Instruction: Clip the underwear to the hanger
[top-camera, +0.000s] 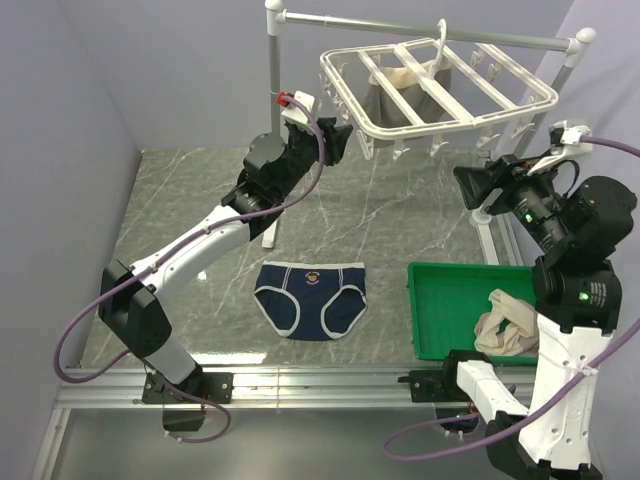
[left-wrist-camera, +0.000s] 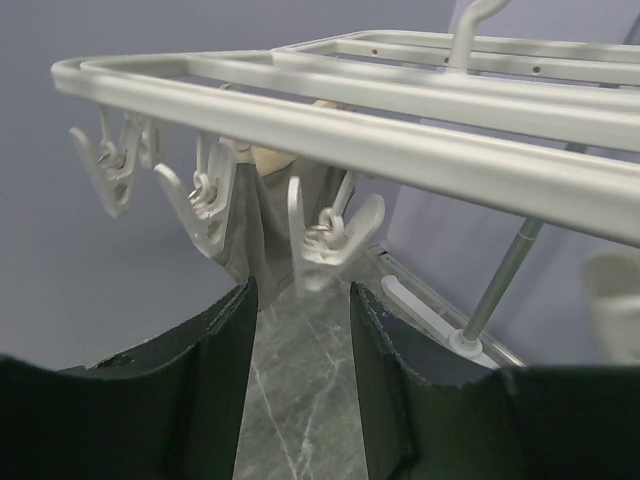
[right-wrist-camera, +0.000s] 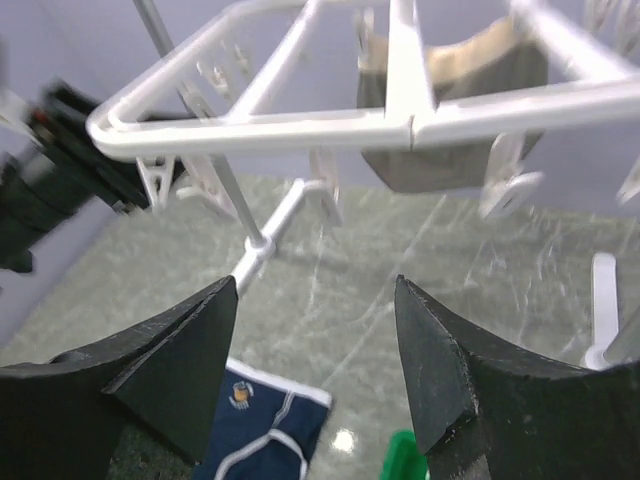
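Well below the raised left pincer (left-wrist-camera: 300, 292), underwear (top-camera: 310, 298) flat on tabletop (top-camera: 400, 220).

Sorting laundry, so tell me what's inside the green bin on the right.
A crumpled beige garment lies in the green bin's near right corner. The right arm covers part of that corner, hiding whatever lies there.
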